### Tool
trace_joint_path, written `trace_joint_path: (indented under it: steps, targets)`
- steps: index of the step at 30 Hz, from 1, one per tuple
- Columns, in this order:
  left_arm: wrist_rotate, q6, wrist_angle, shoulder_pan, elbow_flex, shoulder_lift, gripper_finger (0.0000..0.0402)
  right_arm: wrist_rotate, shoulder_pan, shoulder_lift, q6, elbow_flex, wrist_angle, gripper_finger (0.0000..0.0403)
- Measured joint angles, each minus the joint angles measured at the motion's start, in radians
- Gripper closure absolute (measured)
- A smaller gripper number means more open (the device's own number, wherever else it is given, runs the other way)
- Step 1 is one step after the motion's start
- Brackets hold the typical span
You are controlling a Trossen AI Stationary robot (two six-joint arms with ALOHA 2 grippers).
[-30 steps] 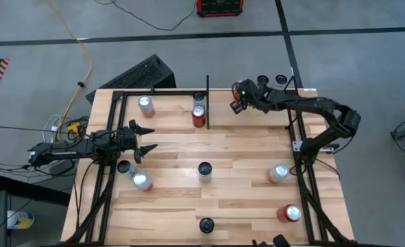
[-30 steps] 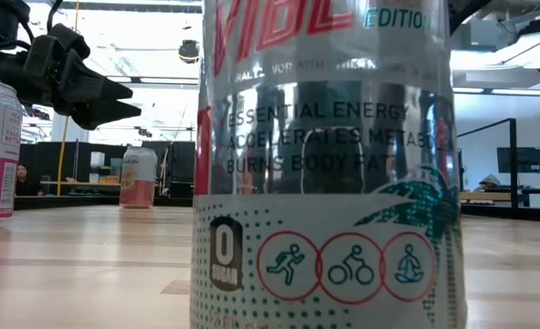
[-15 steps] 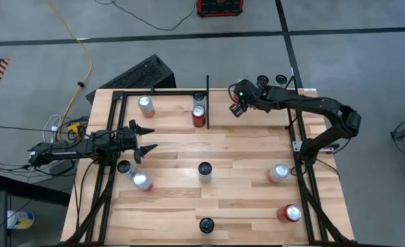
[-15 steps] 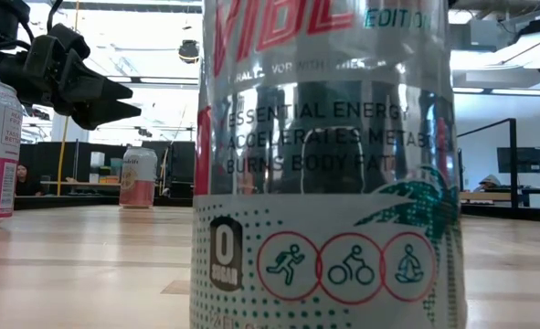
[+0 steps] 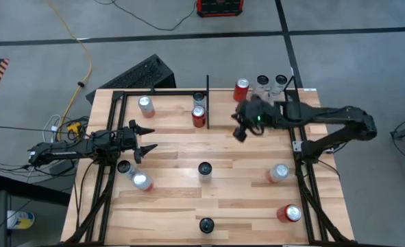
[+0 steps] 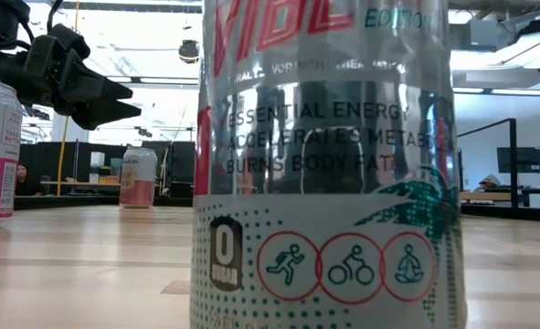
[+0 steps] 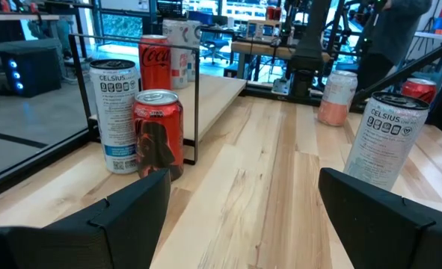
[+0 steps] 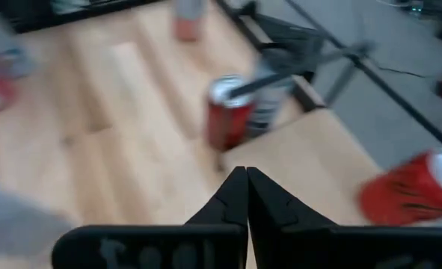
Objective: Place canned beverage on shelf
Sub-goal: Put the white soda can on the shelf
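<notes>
A: Start big; where does the shelf point(image 5: 181, 92) sit?

B: Along the far edge of the table point(image 5: 236, 165); pale planks inside thin black rails, with a short black divider point(image 5: 207, 103) sticking out from the back rail; far wider than any can.

A: And the arms?

B: The right arm reaches in over the far right of the table; its gripper point(image 5: 241, 133) hangs just short of the shelf, fingers pressed together on nothing, as the right wrist view confirms. The left gripper point(image 5: 146, 138) waits at the left edge, fingers spread partway, also holding nothing.

A: Where are the cans?

B: Several are on the shelf already: a red one point(image 5: 241, 89) right of the divider next to two silver ones. The rest stand loose on the table; a silver can point(image 5: 278, 173) and a red one point(image 5: 289, 213) lie nearest the right arm, apart from each other.

A: How would one handle?

B: I'd judge it a stiff, smooth cylinder; weighty if full, light and easily dented if empty, and I cannot tell which. The wall looks slippery, so I'd take it across the middle of the body from the side, jaws square and the can upright; a grip at the rim might tip it.
</notes>
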Motion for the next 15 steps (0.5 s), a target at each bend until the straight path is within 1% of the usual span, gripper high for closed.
trace_joint_path:
  steps: [5,10,12,15]
  targets:
    - [0.0,0.0,0.0,0.0,0.0,0.0,0.0074,-0.003,0.146,0.012,0.064,0.0,-0.011,0.0378]
    - [0.0,0.0,0.0,0.0,0.0,0.0,0.0074,-0.007,0.268,0.006,0.181,0.0,-0.053,0.0377]
    - [0.0,0.0,0.0,0.0,0.0,0.0,0.0074,-0.027,0.307,0.0,0.212,0.0,-0.075,0.0377]
    - [0.0,0.0,0.0,0.0,0.0,0.0,0.0074,-0.109,0.34,-0.002,0.216,0.011,-0.131,0.0377]
